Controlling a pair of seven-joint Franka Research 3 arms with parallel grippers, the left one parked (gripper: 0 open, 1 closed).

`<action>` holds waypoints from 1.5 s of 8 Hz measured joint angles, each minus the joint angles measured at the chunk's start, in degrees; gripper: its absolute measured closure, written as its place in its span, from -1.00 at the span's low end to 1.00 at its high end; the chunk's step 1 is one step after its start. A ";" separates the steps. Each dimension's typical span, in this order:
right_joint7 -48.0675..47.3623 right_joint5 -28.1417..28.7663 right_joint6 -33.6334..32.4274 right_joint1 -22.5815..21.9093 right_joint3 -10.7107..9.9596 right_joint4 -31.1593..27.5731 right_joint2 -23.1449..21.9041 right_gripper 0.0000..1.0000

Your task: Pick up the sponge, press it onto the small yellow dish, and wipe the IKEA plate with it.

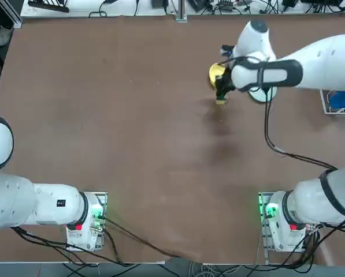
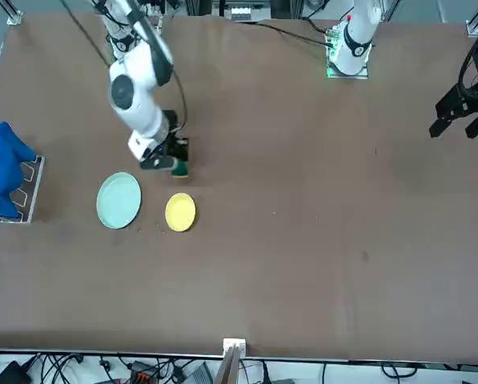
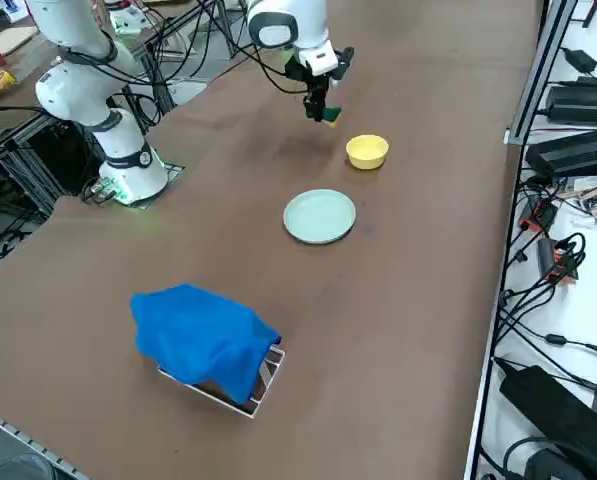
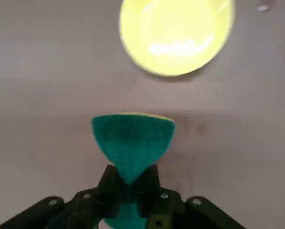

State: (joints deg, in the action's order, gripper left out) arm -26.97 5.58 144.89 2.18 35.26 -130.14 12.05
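Gripping the sponge [image 4: 132, 140], our right gripper [image 4: 131, 187] pinches its middle, above the table [image 2: 319, 240] just short of the dish [image 2: 180, 212]. We see its green face up, long axis across the fingers. Left of the dish in the front view lies the plate [image 2: 118, 200].

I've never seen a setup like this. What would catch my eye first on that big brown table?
Most likely the white right arm reaching across the table, its right gripper pinching a green sponge in the air. Just beyond it sits the small yellow dish, bright against the brown table, with the pale blue-green IKEA plate beside it. Near the table's edge, a vivid blue cloth drapes over a small stand.
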 joint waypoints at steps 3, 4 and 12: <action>-2.39 0.18 8.85 -4.00 -0.06 -7.39 1.13 0.60; -2.46 0.19 10.49 -4.45 -0.09 -8.49 2.43 0.59; -2.49 0.20 14.61 -5.12 -0.84 -8.67 7.46 -0.67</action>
State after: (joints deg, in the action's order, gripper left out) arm -29.46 5.78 159.51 -2.94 34.41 -138.81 19.51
